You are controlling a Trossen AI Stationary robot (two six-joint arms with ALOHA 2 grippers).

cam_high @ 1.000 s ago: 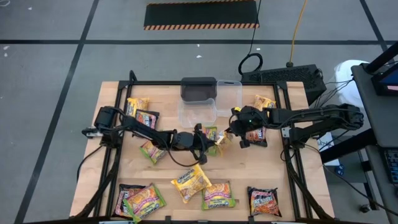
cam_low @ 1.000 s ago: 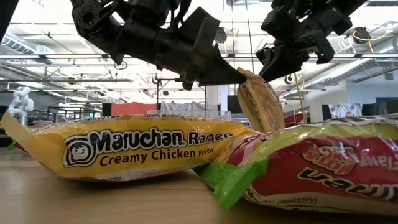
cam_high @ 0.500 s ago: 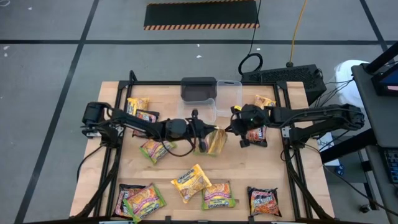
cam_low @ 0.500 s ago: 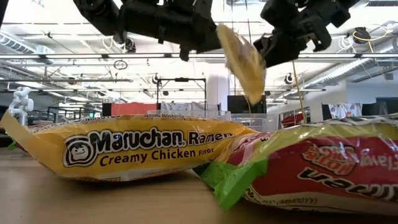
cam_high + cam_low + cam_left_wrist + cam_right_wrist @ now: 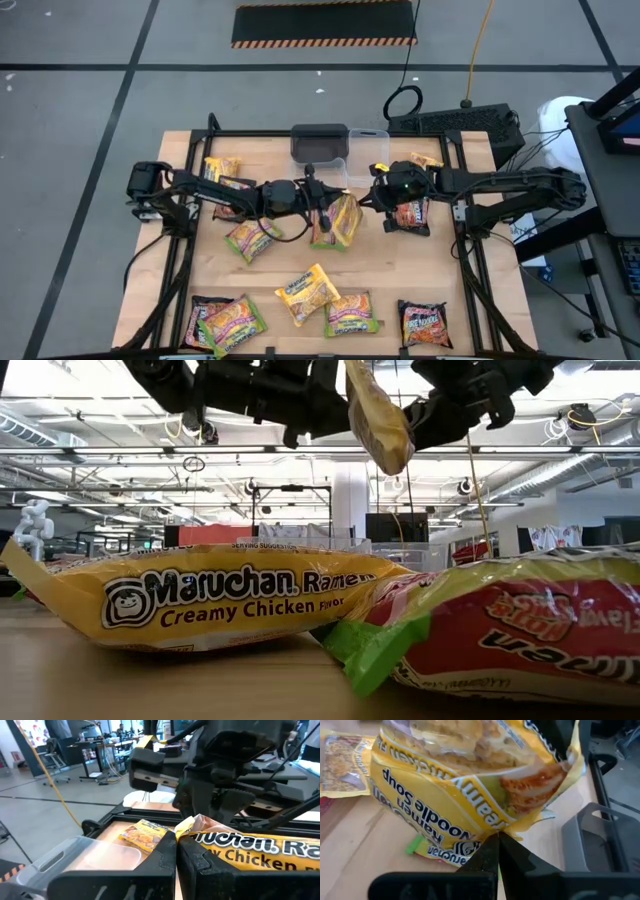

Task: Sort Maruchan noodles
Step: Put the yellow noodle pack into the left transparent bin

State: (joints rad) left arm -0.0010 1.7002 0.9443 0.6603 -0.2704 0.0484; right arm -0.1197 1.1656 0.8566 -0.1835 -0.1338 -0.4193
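A yellow Maruchan noodle packet [image 5: 343, 222] hangs in the air over the middle of the table. It is seen edge-on in the low view [image 5: 376, 415]. My left gripper [image 5: 328, 203] reaches in from the table's left and is shut on it. My right gripper [image 5: 372, 200] comes from the right and is shut on it too. Other packets lie flat on the wood: yellow [image 5: 307, 292], green-edged [image 5: 250, 240] and dark [image 5: 425, 325]. My left gripper pinches a crimped corner of the yellow packet [image 5: 184, 826] between its two shut fingers, coming about level from the table's left. The packet is clear of the table. My right gripper pinches the packet's edge seam [image 5: 502, 833] between its shut fingers, slanting down from the table's right. The packet hangs below, lifted clear.
Two clear tubs [image 5: 330, 170] [image 5: 368, 148] and a dark grey box [image 5: 318, 142] stand at the far edge. More packets lie far left [image 5: 222, 168], by the right arm [image 5: 410, 215] and along the near edge [image 5: 225, 320]. A black frame [image 5: 470, 260] borders the table.
Both grippers have risen with the yellow packet, the left one also going toward the table's far edge. The packet has gone up with them, higher above the table than before, and both stay shut on it.
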